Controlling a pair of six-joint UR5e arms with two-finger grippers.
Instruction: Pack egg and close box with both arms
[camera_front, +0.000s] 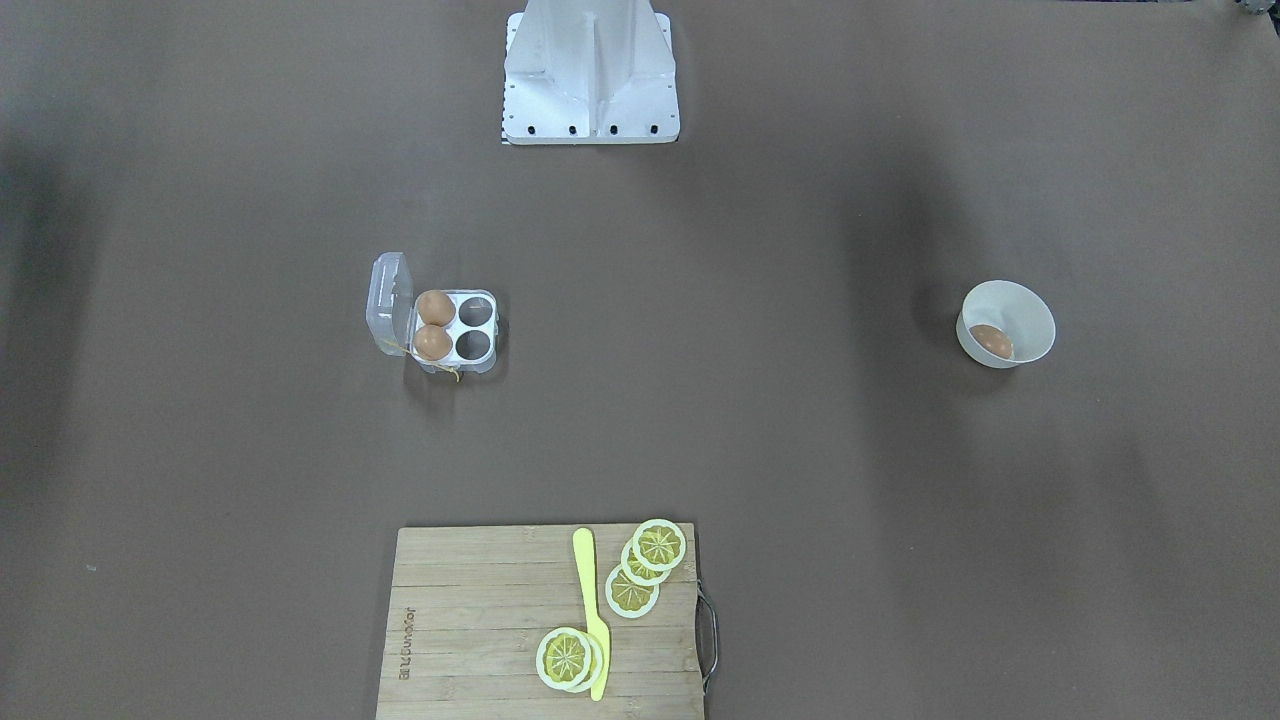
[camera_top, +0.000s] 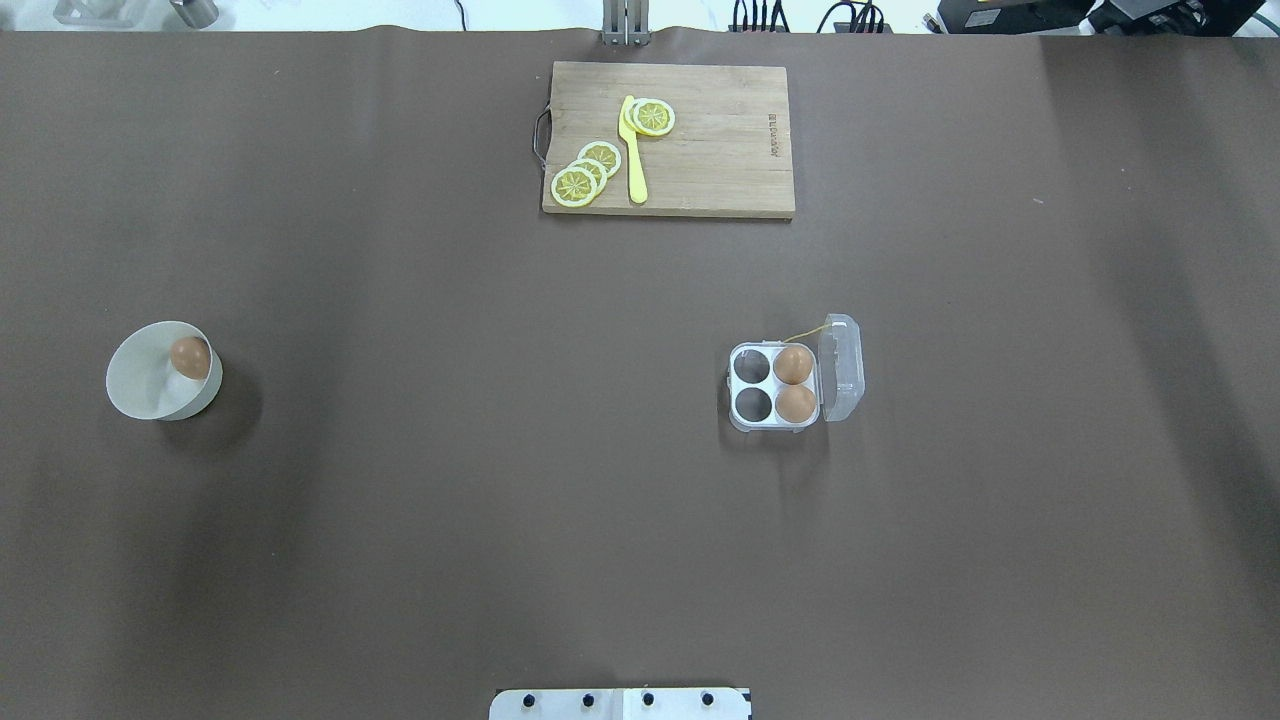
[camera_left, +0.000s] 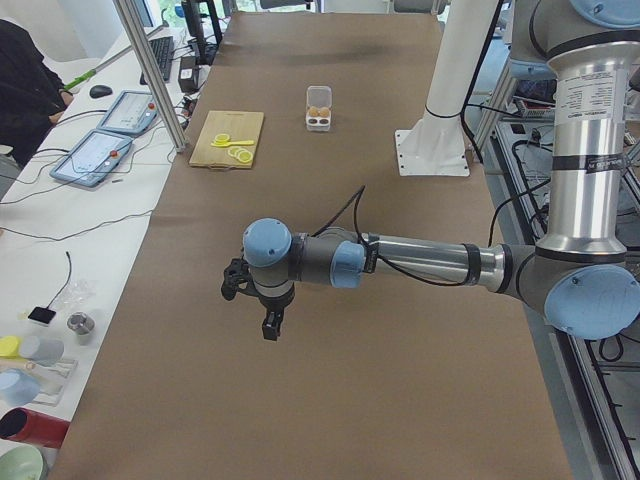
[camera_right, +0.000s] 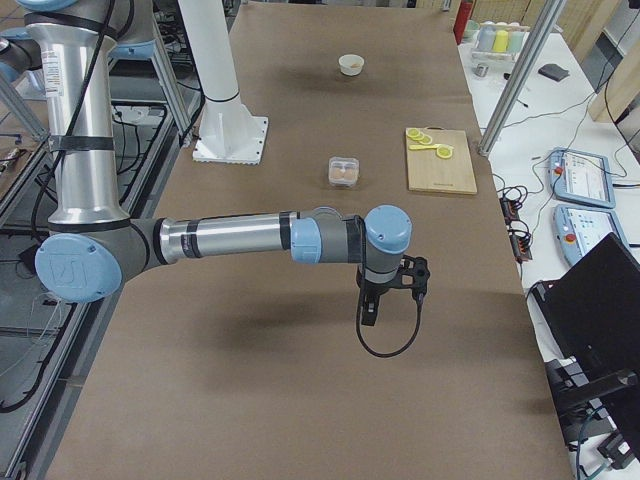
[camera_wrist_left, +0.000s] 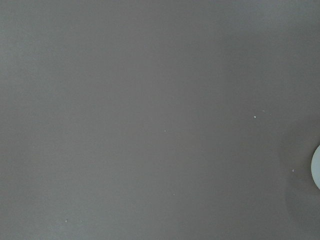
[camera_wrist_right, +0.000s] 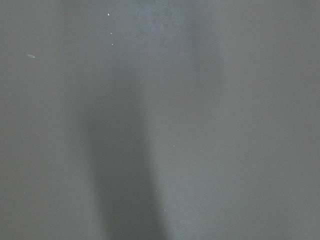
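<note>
Brown counter (camera_top: 500, 500) holds the box (camera_top: 775, 385), lid up. Far from the box, the egg (camera_top: 190, 357) sits in a white bowl (camera_top: 135, 388). Left pincer (camera_left: 262, 310) and right pincer (camera_right: 372, 308): cannot tell if spread.

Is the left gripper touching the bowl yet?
Apart. The overhead view shows no gripper near the bowl; the left gripper shows only in the side view.

Brown-covered table (camera_top: 400, 550), white side bench (camera_left: 60, 262) with two tablets (camera_left: 97, 155), aluminium post (camera_left: 152, 70) alongside.
</note>
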